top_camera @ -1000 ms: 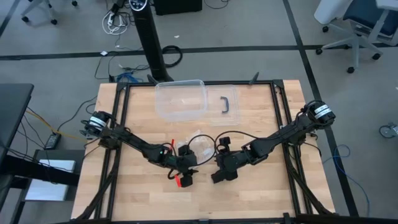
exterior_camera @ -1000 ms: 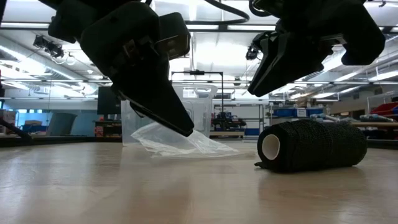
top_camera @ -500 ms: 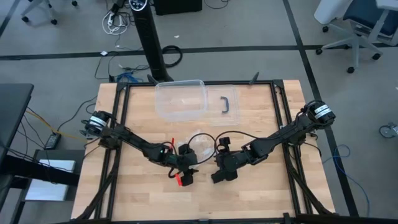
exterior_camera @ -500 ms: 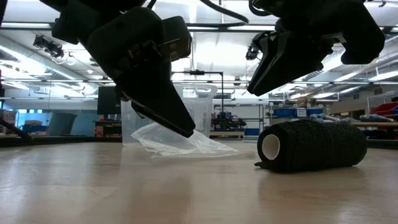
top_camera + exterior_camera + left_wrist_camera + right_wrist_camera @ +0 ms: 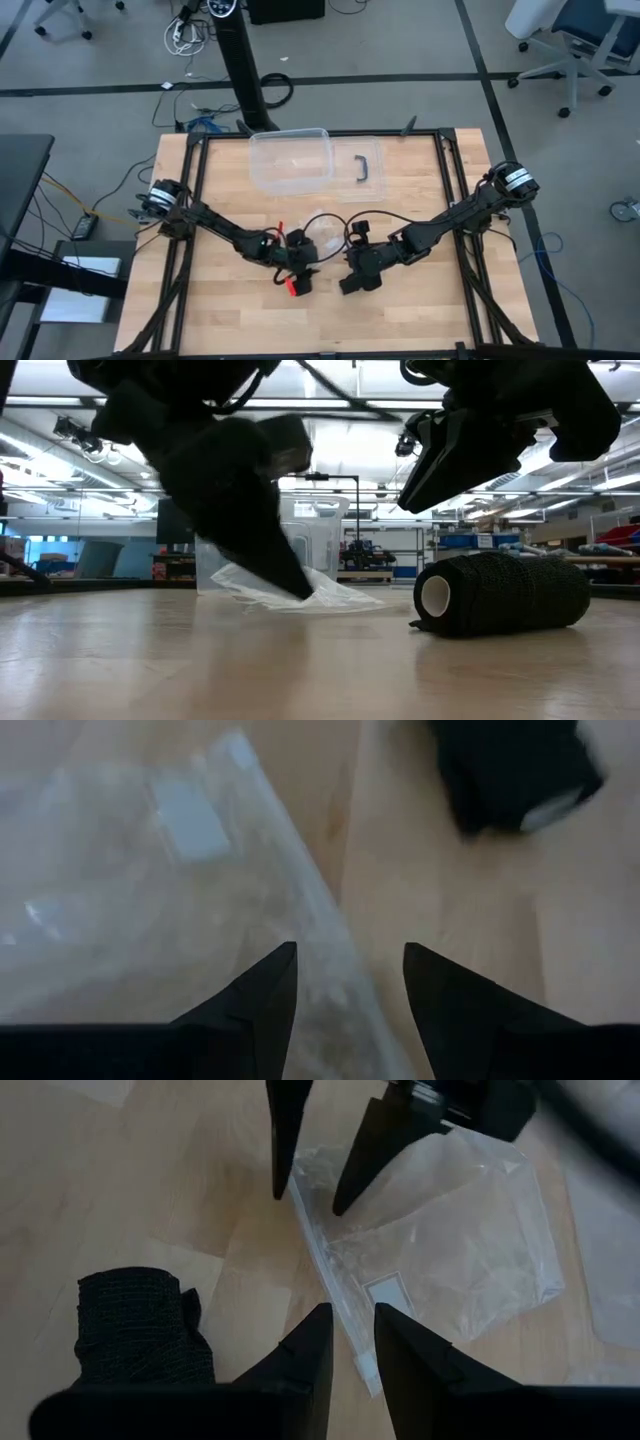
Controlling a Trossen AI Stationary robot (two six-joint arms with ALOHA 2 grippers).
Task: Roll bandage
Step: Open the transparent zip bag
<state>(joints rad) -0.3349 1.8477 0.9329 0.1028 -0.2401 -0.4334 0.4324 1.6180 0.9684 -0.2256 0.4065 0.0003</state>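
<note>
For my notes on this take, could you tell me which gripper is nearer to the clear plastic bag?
Left. The left gripper hangs open right over the plastic bag, at its edge. The right gripper sits just off that edge, beside the bandage.

overhead, table-level, two wrist views downward

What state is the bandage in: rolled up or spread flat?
Rolled up. The bandage lies on its side on the table as a black cylinder, its pale core facing the low camera.
</note>
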